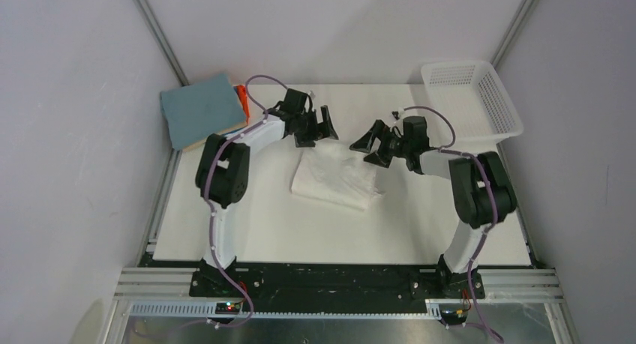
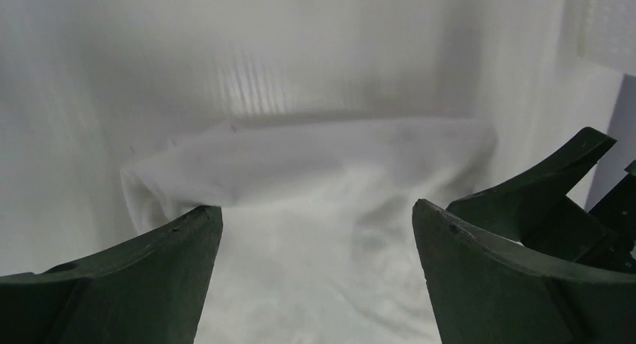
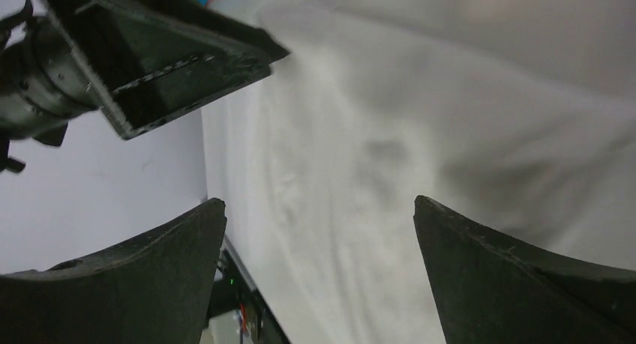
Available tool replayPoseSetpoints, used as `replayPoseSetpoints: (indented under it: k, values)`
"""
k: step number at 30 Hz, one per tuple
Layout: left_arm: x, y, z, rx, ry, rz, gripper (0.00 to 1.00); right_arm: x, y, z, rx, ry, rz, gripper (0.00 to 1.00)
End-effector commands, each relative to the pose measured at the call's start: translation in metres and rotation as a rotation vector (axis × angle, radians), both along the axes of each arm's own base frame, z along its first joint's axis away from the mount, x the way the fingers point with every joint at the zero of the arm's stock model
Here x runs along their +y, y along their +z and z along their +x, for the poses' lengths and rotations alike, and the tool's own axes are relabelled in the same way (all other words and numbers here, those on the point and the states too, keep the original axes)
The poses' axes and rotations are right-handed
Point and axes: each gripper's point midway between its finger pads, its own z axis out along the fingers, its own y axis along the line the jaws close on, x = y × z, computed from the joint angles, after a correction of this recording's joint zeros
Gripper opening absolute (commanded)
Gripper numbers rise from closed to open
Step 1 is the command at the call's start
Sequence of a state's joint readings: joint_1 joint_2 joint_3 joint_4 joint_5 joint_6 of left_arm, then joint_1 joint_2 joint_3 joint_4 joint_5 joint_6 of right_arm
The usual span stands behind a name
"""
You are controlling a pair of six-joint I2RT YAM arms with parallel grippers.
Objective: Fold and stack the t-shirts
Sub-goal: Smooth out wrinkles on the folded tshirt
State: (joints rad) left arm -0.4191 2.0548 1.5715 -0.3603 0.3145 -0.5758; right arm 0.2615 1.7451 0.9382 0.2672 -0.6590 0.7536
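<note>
A folded white t-shirt (image 1: pixel 334 177) lies on the table's middle; it fills the left wrist view as white t-shirt (image 2: pixel 322 209) and the right wrist view as white t-shirt (image 3: pixel 390 172). My left gripper (image 1: pixel 321 127) hangs open just above its far left edge, nothing between the fingers. My right gripper (image 1: pixel 369 144) hangs open above its far right edge, also empty. A stack of folded t-shirts sits at the far left corner: a blue-grey one (image 1: pixel 202 108) on top, an orange edge (image 1: pixel 242 103) showing beneath. In the right wrist view the left gripper's finger (image 3: pixel 172 59) shows at upper left.
A white mesh basket (image 1: pixel 474 100) stands at the far right corner with nothing visible in it. The white tabletop (image 1: pixel 262 224) ends at a black rail near the arm bases. Grey walls close in on both sides.
</note>
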Motion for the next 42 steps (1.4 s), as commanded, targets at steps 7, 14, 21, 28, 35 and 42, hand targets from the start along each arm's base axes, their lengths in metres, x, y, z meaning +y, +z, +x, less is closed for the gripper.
replayPoseSetpoints:
  k: [7, 14, 21, 28, 35, 42]
  values:
    - [0.021, -0.070, 0.033, 0.181, 0.108, -0.058, 1.00, -0.033, -0.087, 0.047, 0.219, -0.156, 0.029, 0.99]
    - [0.043, -0.056, 0.011, 0.177, 0.146, -0.026, 1.00, -0.051, -0.077, 0.048, 0.221, -0.208, -0.024, 1.00]
    - [0.060, 0.042, -0.001, -0.042, 0.152, -0.032, 1.00, -0.065, 0.007, 0.043, 0.048, -0.211, -0.164, 0.99]
    - [0.068, 0.069, -0.052, -0.077, 0.199, -0.034, 1.00, -0.062, 0.061, -0.018, -0.093, -0.280, -0.298, 0.99]
    - [0.002, 0.042, -0.098, -0.017, 0.028, -0.073, 1.00, 0.024, 0.035, -0.072, -0.048, -0.025, -0.058, 0.99]
    - [0.011, -0.043, -0.130, 0.148, 0.042, 0.005, 1.00, 0.017, -0.059, -0.082, 0.161, -0.043, -0.118, 0.99]
